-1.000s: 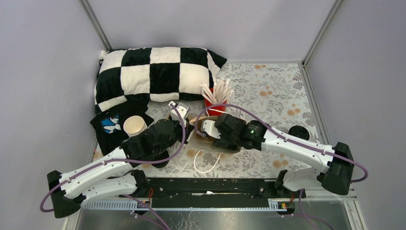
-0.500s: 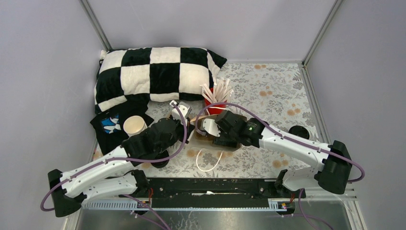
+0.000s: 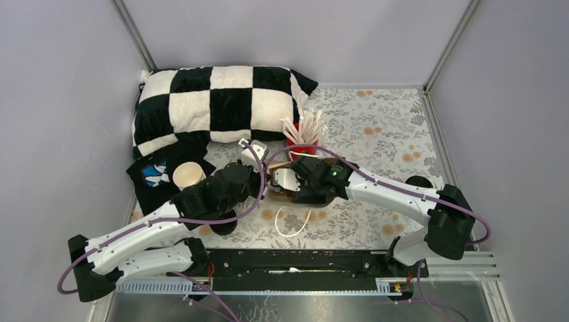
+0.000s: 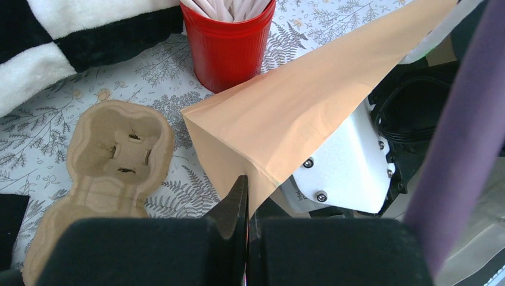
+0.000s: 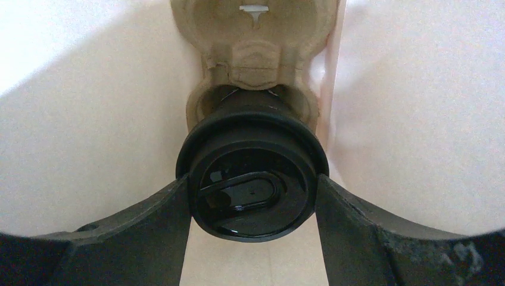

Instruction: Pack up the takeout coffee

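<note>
In the right wrist view, one takeout coffee (image 5: 253,152), dark-sided with a black lid, stands in a socket of a pulp carrier (image 5: 256,36) inside the tan paper bag (image 5: 411,119). My right gripper (image 5: 253,193) is shut on its lid, one finger on each side. From above, the right gripper (image 3: 280,182) reaches into the bag (image 3: 305,199). My left gripper (image 4: 247,199) is shut on the bag's (image 4: 309,101) rim and holds it up; from above it sits at the bag's left (image 3: 259,176). The second coffee is not clearly in view.
A red cup of straws (image 3: 300,144) stands behind the bag. A second pulp carrier (image 4: 113,155) lies left of it. A lidless cream-rimmed cup stands on a dark cloth (image 3: 151,188). Black lids (image 3: 419,183) lie at right. A checkered pillow (image 3: 215,104) is at the back.
My right arm has pushed leftward, deeper into the bag, with the cup. My left gripper has stayed in place with the bag's rim.
</note>
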Controlling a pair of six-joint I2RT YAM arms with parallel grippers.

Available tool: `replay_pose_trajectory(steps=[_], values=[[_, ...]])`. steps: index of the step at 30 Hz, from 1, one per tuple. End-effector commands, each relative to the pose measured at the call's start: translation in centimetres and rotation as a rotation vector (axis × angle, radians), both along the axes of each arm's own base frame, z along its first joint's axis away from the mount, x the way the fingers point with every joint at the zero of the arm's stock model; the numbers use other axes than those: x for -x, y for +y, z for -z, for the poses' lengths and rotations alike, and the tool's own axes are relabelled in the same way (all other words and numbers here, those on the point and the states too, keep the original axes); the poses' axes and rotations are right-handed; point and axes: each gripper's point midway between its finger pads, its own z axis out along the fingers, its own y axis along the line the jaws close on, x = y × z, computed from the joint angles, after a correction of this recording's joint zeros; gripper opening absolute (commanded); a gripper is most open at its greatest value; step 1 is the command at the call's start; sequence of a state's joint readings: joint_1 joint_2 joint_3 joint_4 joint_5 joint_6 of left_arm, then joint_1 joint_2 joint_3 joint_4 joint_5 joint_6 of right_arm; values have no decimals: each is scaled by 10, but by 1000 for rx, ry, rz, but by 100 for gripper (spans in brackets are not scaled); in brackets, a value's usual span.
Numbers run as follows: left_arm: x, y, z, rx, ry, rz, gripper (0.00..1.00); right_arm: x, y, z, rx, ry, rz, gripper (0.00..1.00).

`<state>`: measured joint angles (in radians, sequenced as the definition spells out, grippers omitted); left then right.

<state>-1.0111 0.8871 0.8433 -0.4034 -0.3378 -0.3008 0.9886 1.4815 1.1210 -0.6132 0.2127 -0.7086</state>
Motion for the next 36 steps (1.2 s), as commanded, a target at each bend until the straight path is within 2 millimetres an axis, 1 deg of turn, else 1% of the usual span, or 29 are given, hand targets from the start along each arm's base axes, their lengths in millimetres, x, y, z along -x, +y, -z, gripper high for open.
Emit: replay_pose_trajectory(steps=[1, 5, 11, 15, 17, 19, 22, 26, 28, 31, 34, 36], values=[[-5, 3, -24, 42, -25, -42, 0, 28, -15, 53, 75, 209, -14, 27], [-6, 2, -22, 36, -21, -49, 0, 34, -22, 76, 116, 252, -17, 27], [-8, 5, -23, 31, -20, -70, 0, 40, -22, 98, 119, 300, -15, 27], [-9, 5, -23, 26, -19, -76, 0, 43, -25, 110, 124, 326, 9, 27], [-9, 4, -25, 29, -19, -76, 0, 45, -25, 108, 121, 343, 23, 26], [-9, 5, -26, 26, -19, -76, 0, 44, -25, 99, 122, 338, 41, 27], [-10, 7, -27, 17, -20, -88, 0, 38, -24, 77, 106, 303, 63, 31], [-11, 9, -27, 7, -18, -98, 0, 33, -19, 48, 69, 265, 75, 41], [-12, 11, -26, -8, -13, -112, 0, 32, -15, 35, 35, 256, 78, 50], [-13, 14, -22, -35, 0, -131, 0, 29, -4, 12, -47, 222, 89, 69], [-15, 17, -14, -58, 19, -161, 0, 26, 5, -10, -105, 184, 97, 81], [-15, 17, -7, -67, 30, -166, 0, 26, 10, -18, -134, 164, 101, 99]])
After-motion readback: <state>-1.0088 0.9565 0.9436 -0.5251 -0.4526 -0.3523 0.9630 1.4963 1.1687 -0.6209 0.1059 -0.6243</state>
